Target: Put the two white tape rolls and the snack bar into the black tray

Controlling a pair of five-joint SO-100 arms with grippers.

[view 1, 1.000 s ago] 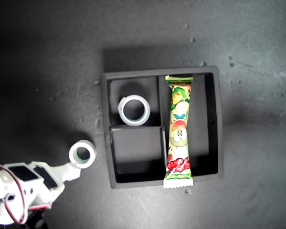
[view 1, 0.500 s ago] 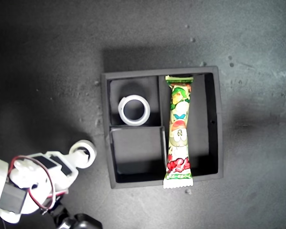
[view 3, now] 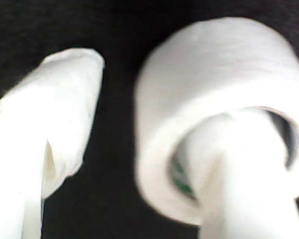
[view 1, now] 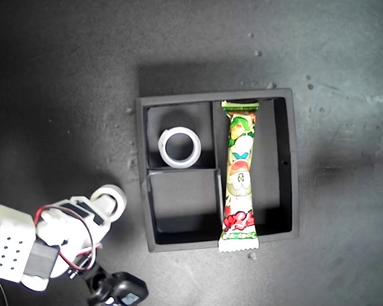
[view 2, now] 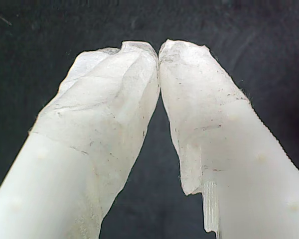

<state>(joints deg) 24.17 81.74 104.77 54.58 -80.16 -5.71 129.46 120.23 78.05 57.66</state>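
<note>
White tape roll with the greenish inner rim [view 3: 209, 124] sits right at my second gripper [view 3: 154, 164]: one finger pokes through its open centre, the other stands outside with a gap between, so the claw is spread and not yet pinching the wall. In the exterior view this roll [view 1: 110, 201] lies on the dark table [view 1: 64, 95] just beside the black tray [view 1: 293, 166], off its left wall. To grip well I would press the fingers together on the roll's wall, lift clear of the tray's rim, then lower it into the empty small square nearest it. Further off, the other tape roll [view 1: 179, 147] already lies in the second small square, and the snack bar [view 1: 240, 175] lies along the long compartment. My first gripper [view 2: 158, 50] is pressed together on nothing.
</note>
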